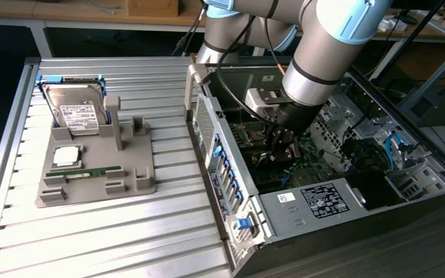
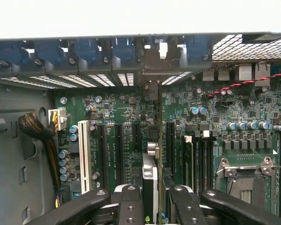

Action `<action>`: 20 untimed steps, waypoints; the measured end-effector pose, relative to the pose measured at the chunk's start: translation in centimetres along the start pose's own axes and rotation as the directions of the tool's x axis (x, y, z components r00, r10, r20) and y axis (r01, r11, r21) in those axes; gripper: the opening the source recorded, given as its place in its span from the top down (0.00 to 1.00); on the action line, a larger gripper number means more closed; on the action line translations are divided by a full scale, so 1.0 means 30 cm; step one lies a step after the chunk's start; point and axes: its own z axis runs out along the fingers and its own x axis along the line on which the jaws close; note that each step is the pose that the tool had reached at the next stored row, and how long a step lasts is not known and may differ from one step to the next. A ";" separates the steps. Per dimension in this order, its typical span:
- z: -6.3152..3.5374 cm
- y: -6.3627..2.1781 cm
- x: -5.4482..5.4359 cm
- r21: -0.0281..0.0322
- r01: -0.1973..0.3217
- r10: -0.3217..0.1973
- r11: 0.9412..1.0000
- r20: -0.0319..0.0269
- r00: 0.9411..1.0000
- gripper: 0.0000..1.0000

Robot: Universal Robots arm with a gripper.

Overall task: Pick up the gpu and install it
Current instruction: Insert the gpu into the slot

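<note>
Above the motherboard (image 2: 131, 122) inside the computer case (image 1: 300, 200), the gpu (image 2: 149, 183) is being pinched edge-on between the gripper (image 2: 152, 206) fingers (image 2: 131, 206), seemingly to align with an expansion slot.

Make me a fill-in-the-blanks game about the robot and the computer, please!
1. The robot's hand is reaching inside the open computer ____.
2. The hand is holding the gpu right above the ____ motherboard.
3. On the gray tray, the hard drive has a ____ label.
4. The slim memory stick on the tray is ____.

Missing words: case; green; white; green
</note>
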 end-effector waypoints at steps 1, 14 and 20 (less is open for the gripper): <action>-0.001 0.000 0.000 0.001 0.000 0.000 1.000 0.000 1.000 0.73; -0.007 -0.024 -0.001 -0.002 0.000 0.000 1.000 0.000 1.000 0.73; 0.011 -0.021 0.000 -0.003 0.000 0.000 1.000 -0.001 1.000 0.73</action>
